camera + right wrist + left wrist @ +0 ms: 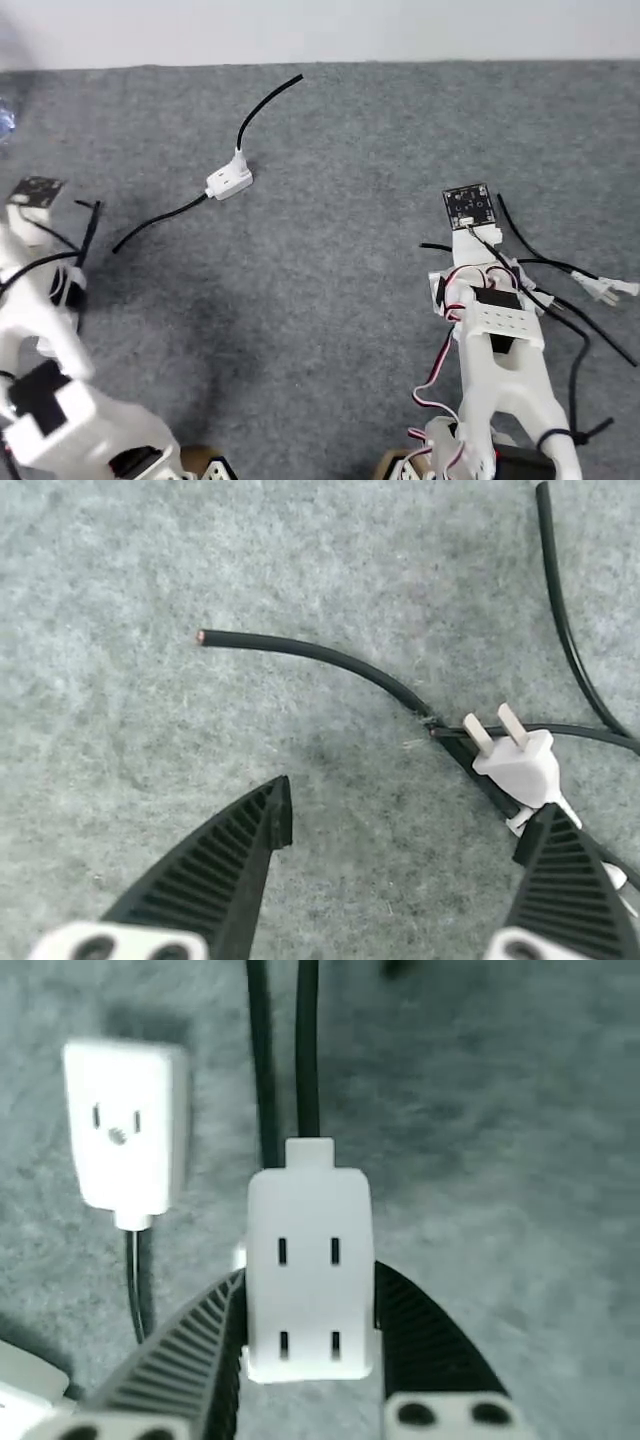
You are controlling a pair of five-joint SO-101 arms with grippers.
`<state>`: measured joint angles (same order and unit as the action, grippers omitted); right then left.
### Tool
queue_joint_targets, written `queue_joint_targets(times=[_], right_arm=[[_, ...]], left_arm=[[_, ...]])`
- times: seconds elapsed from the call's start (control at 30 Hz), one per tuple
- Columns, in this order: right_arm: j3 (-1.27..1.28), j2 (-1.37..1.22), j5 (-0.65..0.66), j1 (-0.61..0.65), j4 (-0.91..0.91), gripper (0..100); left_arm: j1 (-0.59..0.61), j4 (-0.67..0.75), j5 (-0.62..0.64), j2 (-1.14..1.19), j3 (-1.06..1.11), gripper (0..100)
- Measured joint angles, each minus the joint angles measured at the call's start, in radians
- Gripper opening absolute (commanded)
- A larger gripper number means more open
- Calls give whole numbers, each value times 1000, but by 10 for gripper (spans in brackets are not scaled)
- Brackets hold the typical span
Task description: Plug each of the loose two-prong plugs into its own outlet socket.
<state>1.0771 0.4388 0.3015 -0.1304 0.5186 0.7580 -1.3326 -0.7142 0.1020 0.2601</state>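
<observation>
My left gripper [310, 1290] is shut on a white outlet socket [310, 1260], one finger against each side; its two pairs of slots face the camera and black cords run off behind it. Beside it on the carpet lies a second white socket [125, 1125] on its own cord. My right gripper [415, 800] stands open just above the carpet. A white two-prong plug [515, 760] lies close by one finger [560, 870], prongs pointing away from it. In the high view another white plug [610, 290] lies right of the right arm [500, 330].
Grey carpet covers the table [330, 300]. A white connector piece [228, 182] with black cord off both ends lies at the far middle. A black cord with a bare cut end [203, 637] crosses near the right gripper. Loose black cords [570, 320] trail around the right arm.
</observation>
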Motion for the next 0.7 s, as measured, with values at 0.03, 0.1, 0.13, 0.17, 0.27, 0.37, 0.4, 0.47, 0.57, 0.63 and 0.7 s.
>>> queue_joint_targets(times=[0.03, 0.1, 0.13, 0.17, 0.27, 0.37, 0.4, 0.47, 0.57, 0.63, 0.7], right_arm=[[0, 0, 0, 0, 0, 354], [0, 0, 0, -3, 0, 354], [0, 0, 0, -3, 0, 354], [0, 0, 0, -2, 0, 354], [0, 0, 0, 0, 0, 354], [0, 0, 0, -14, 0, 354], [0, 0, 0, -29, 0, 354], [0, 0, -5, -63, 0, 354], [0, 0, -57, -104, 0, 354], [0, 0, -89, -138, 0, 354], [0, 0, -112, -169, 0, 354]], left_arm=[[-21, -32, -5, -28, 0, 12], [-83, -120, -35, -94, 0, 12], [-120, -170, -49, -127, 0, 12], [-166, -219, -61, -164, 0, 12], [-325, -315, -87, -282, 0, 12], [-511, -339, -112, -365, 23, 12], [-577, -339, -126, -379, 46, 12], [-712, -334, -147, -388, 110, 12], [-921, -239, -155, -388, 238, 12], [-1046, -146, -158, -388, 333, 12], [-1152, -54, -160, -388, 408, 12]])
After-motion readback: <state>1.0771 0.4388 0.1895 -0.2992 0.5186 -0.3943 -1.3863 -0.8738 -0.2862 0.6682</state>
